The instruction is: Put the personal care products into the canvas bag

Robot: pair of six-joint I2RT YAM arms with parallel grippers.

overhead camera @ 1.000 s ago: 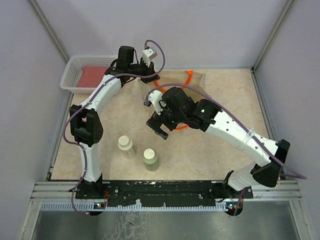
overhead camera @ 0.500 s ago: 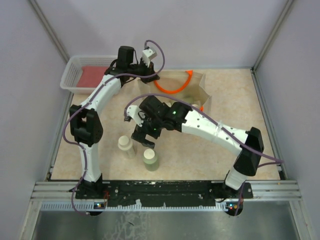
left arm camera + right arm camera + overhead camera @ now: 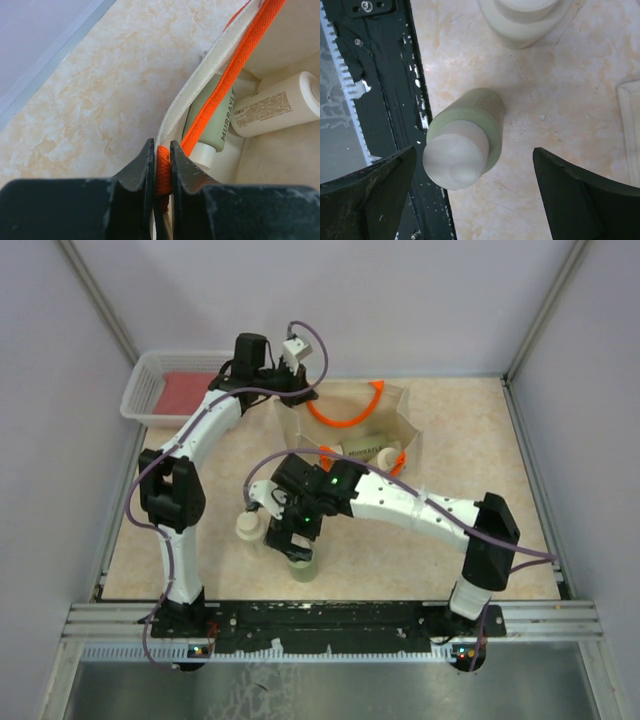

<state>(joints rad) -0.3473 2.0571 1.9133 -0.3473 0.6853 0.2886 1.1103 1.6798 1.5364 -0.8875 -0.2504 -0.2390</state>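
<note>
A beige canvas bag (image 3: pixel 398 408) with bright orange loop handles and a flowered print panel stands open-mouthed on the marbled beige worktop (image 3: pixel 470 440), toward the far edge and about midway along it. The left hand (image 3: pixel 161 152) is clamped tight on one orange webbing handle (image 3: pixel 230 75) at the bag's far left rim, its two black fingers pinching the strap between them.

Two bottles lie on their sides inside the bag. One is a pale green cylindrical plastic bottle with dark lettering and a cream cap (image 3: pixel 216 125), tucked against the fabric wall under the strap. Beside it lies a cream cylindrical bottle with a printed label (image 3: pixel 275 107).

Two more bottles stand upright on the worktop close to the near edge, left of its middle. One is a pale green bottle with a round cream cap (image 3: pixel 462 145). The other is a cream-bodied, cream-capped bottle (image 3: pixel 248 528) just to its left in the overhead view, the two near each other but apart.

The right hand (image 3: pixel 474 150) hangs directly over the standing green bottle with its fingers spread wide, one on either side of the cap. The wrist view shows a clear gap between each finger and the bottle.

A white plastic mesh basket (image 3: pixel 140 390) holding a flat red item (image 3: pixel 190 392) sits in the far left corner, well apart from the bag.
</note>
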